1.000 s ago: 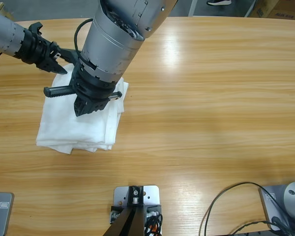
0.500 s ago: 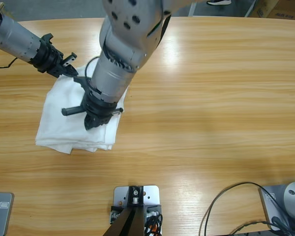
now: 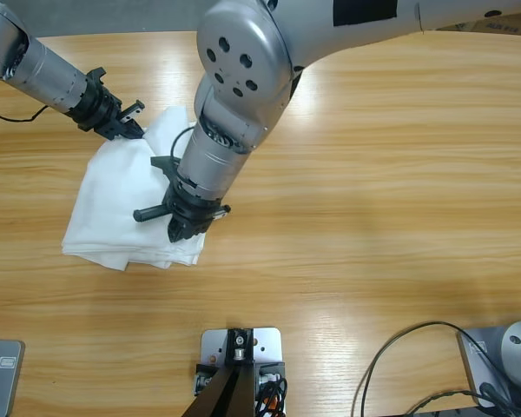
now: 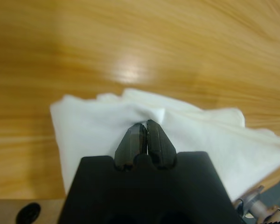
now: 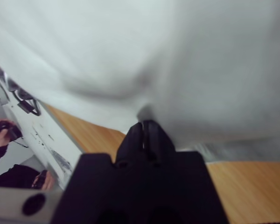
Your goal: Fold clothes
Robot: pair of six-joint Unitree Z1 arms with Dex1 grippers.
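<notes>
A white T-shirt (image 3: 113,208) lies folded into a thick, roughly square pile on the left half of the wooden table (image 3: 399,191). My left gripper (image 3: 132,130) reaches in from the upper left, shut on the pile's far corner, where a flap stands up. In the left wrist view its jaws (image 4: 146,126) pinch a puckered crease of the cloth (image 4: 84,126). My right gripper (image 3: 181,233) comes down from the top onto the pile's near right edge. Cloth (image 5: 200,56) fills the right wrist view, and the shut right gripper (image 5: 144,122) meets it at a small pucker.
Bare wood stretches to the right of the pile. Black cables (image 3: 391,365) loop at the table's near right corner. A thin cable (image 3: 9,113) trails by the left arm. A person's hands (image 5: 2,130) show far off in the right wrist view.
The right gripper has slid from the middle of the pile to its near right edge. The left gripper has moved right onto the far corner, and a cloth flap now stands up there.
</notes>
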